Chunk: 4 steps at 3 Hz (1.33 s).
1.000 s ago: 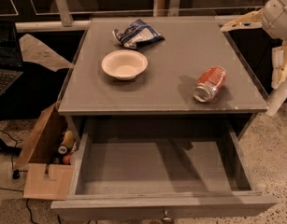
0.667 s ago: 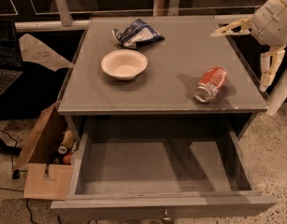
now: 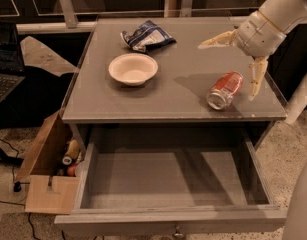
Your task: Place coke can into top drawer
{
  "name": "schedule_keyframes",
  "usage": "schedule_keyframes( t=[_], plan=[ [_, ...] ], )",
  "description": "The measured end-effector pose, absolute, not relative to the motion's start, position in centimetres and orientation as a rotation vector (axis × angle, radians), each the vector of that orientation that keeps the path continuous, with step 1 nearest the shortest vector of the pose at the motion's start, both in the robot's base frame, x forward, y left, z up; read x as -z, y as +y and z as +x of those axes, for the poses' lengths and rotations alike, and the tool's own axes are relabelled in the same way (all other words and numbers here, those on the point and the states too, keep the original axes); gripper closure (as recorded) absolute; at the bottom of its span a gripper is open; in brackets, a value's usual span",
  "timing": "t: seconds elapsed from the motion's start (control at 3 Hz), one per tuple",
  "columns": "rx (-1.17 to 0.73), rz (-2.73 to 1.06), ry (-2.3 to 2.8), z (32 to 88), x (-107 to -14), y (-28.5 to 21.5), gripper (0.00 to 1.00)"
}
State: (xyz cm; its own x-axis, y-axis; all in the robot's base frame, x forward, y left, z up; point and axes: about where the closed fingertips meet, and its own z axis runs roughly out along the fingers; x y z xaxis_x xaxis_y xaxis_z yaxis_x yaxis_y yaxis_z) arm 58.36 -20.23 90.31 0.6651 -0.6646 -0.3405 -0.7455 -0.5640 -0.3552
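Hovering wide open and empty, the gripper (image 3: 227, 70) hangs just above the coke can (image 3: 224, 90) at the tabletop's right side.
Lying on its side near the front edge, above the pulled-out top drawer (image 3: 168, 181), the can could roll if a finger clips it, likely missing the drawer. The white bowl (image 3: 133, 69) and snack bag (image 3: 145, 35) sit well apart, so neither blocks the approach.
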Motion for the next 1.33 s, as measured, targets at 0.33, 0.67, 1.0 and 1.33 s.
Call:
schedule_keyframes(
  t=[0.33, 0.67, 1.0, 1.33],
  plan=[
    [-0.27, -2.443, 1.088, 58.6, -88.7, -19.4, 0.0],
    [-0.319, -2.464, 1.125, 57.6, -87.1, -19.7, 0.0],
    [-0.325, -2.454, 1.177, 57.4, -85.6, -20.0, 0.0],
    [-0.309, -2.445, 1.179, 58.1, -85.2, -20.0, 0.0]
  ],
)
